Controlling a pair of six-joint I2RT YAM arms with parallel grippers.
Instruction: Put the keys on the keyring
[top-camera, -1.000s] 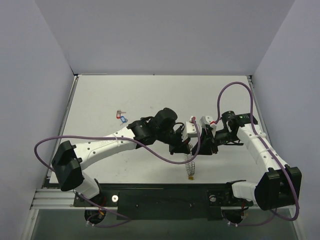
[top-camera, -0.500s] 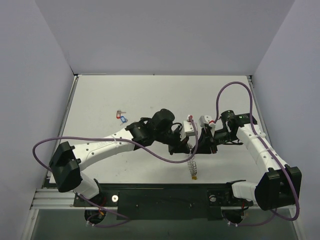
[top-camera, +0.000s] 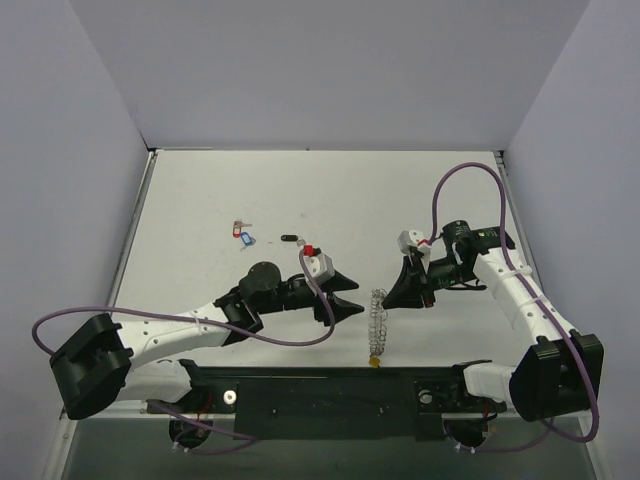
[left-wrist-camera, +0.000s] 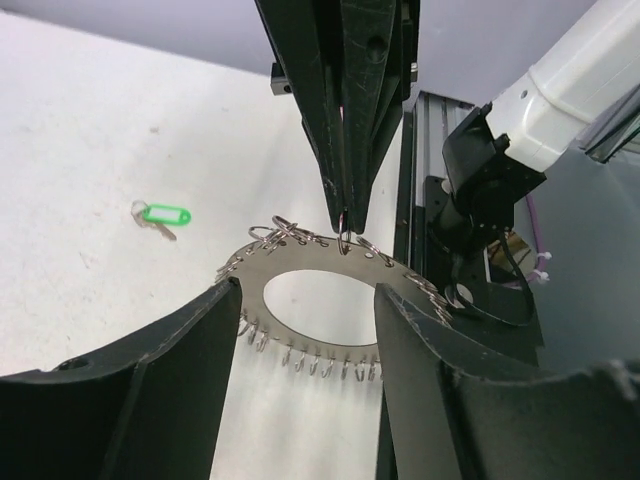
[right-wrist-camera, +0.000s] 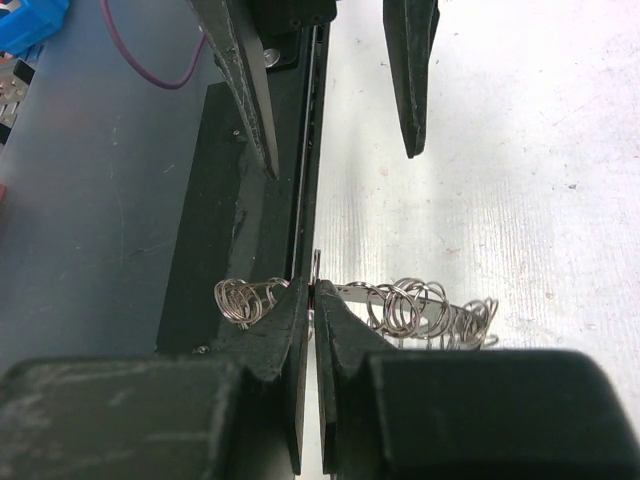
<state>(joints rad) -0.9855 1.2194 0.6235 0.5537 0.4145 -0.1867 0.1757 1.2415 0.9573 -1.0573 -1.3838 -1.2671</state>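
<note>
Left arm (top-camera: 172, 328) has drawn back, jaws apart; right jaws pinch the keyring (top-camera: 377, 320).

Shiny metal keyring (left-wrist-camera: 300, 256), glossy green plastic key tag (left-wrist-camera: 165, 213), matt white table (left-wrist-camera: 100, 120).

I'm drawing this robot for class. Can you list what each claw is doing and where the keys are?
Left gripper: open, holding nothing
Right gripper: shut on the keyring, at its rim
Keyring: held on edge, yellow tag hanging down
Loose keys: green key, blue key, black key, lying on the table
</note>
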